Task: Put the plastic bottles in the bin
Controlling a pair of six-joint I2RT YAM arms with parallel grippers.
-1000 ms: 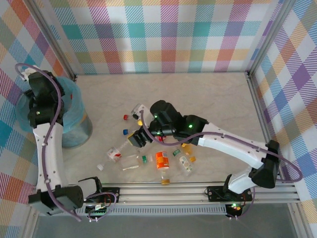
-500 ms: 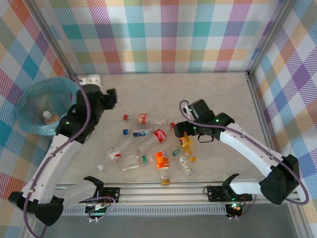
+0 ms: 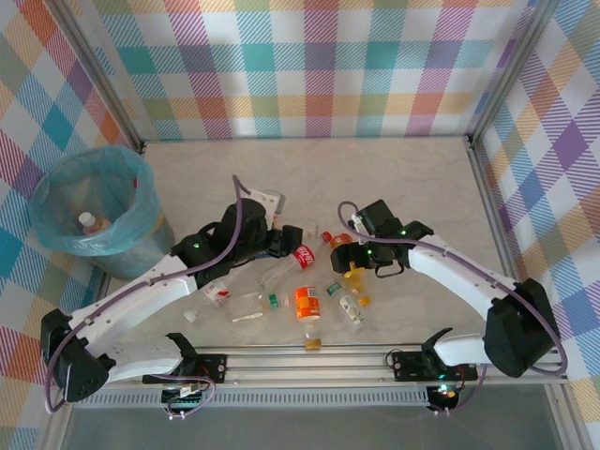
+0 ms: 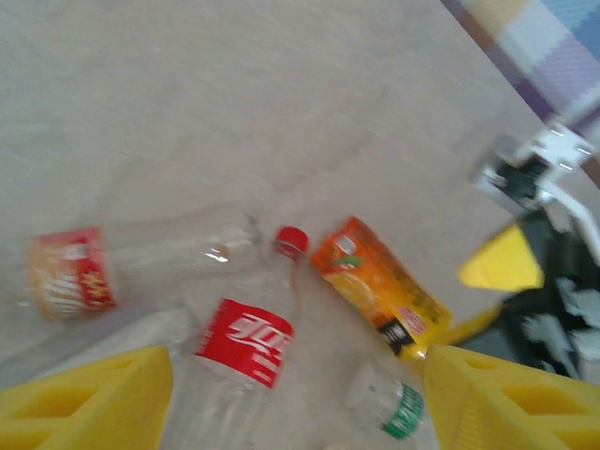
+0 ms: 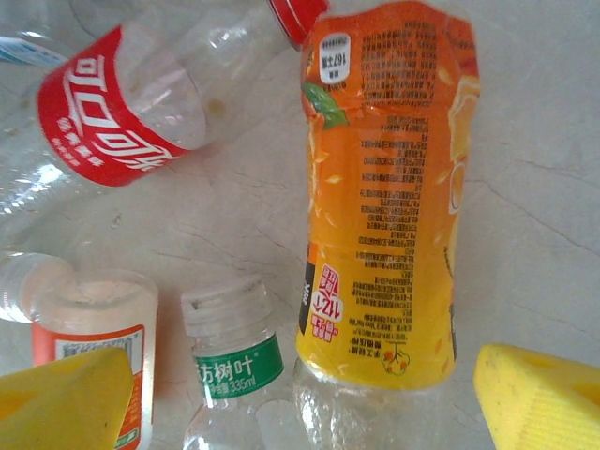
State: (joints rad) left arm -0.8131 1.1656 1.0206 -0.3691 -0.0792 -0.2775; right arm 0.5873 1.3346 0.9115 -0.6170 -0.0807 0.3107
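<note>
The right fingers (image 5: 66,398), spread open, flank the near end of the orange bottle (image 5: 384,187), which lies flat on the table (image 5: 544,234) with its long axis crosswise to their closing line, while the open left fingers (image 4: 84,398) hover by the red-labelled bottle (image 4: 246,342), nearer the bin (image 3: 56,187).

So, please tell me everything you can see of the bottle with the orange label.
The orange-label bottle lies on its side on the pale table, between the open right fingers, untouched. Its wrapper bears small print and a green leaf; clear plastic shows beyond it. A red cap lies close by.
</note>
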